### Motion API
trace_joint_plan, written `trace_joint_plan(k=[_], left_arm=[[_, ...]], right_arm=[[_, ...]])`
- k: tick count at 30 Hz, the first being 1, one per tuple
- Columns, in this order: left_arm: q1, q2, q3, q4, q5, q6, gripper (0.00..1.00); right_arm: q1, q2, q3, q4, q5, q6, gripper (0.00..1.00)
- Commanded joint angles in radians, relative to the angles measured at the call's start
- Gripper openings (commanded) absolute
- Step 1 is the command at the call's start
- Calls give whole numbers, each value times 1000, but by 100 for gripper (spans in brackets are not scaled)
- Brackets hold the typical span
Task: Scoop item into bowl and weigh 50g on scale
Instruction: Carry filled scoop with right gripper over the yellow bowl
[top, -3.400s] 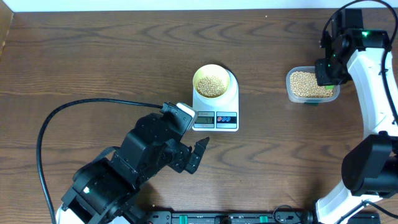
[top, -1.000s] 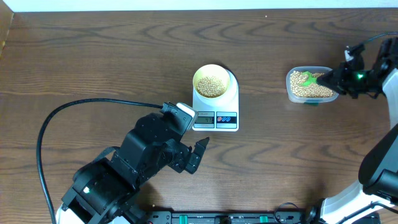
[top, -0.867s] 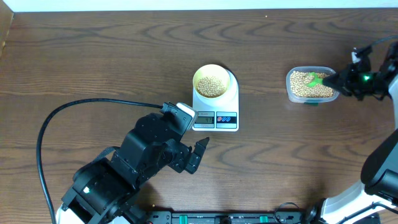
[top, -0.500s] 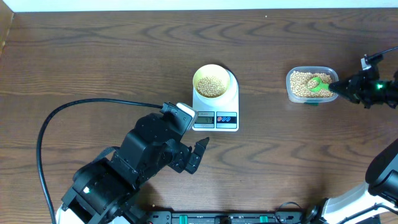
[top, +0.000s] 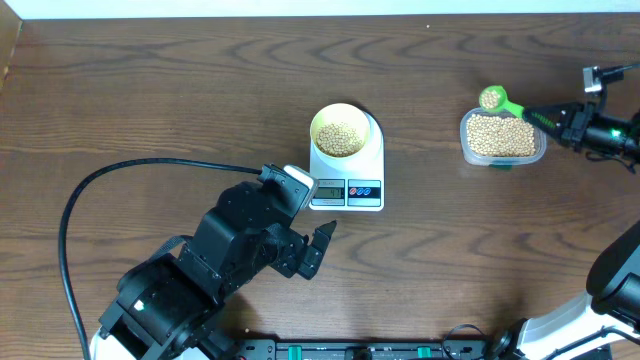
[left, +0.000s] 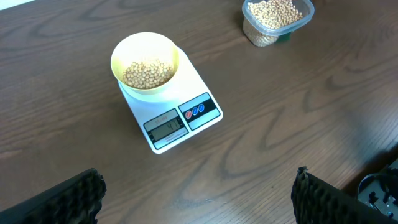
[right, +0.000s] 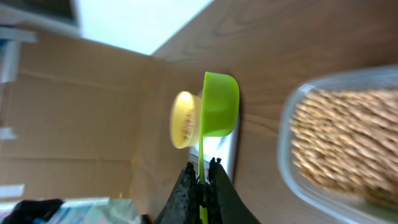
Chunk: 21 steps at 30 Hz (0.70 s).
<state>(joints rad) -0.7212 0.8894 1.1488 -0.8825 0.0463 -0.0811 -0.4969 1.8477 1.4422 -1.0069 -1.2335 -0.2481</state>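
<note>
A pale yellow-green bowl holding beige beans sits on the white scale; both also show in the left wrist view, the bowl on the scale. My right gripper is shut on the handle of a green scoop, whose cup holds beans above the far-left edge of the clear tub. In the right wrist view the scoop is held by the right gripper. My left gripper is open and empty, near the scale's front.
The clear plastic tub of beans stands at the right, also in the left wrist view and right wrist view. A black cable loops over the table at the left.
The right gripper has lifted the green scoop out of the tub's beans; its cup now carries beans above the tub's far-left edge. The left arm has not moved.
</note>
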Motion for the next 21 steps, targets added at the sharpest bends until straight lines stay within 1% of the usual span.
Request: trace_joint_plan(k=[1, 5, 8, 11, 16, 21], left_arm=[[3, -1, 7, 0, -2, -2, 98], [3, -1, 7, 0, -2, -2, 98], [3, -1, 7, 1, -2, -2, 98], [3, -1, 7, 0, -2, -2, 98], [3, -1, 7, 1, -2, -2, 98], [3, -1, 7, 0, -2, -2, 98]], right_arm=[[45, 4, -5, 16, -139, -16, 1], [123, 4, -5, 55, -138, 21, 1], [196, 4, -5, 121, -132, 59, 1], [296, 4, -4, 245, -101, 174, 1], [397, 4, -5, 371, -100, 258, 1], [478, 4, -5, 416, -75, 282, 1]])
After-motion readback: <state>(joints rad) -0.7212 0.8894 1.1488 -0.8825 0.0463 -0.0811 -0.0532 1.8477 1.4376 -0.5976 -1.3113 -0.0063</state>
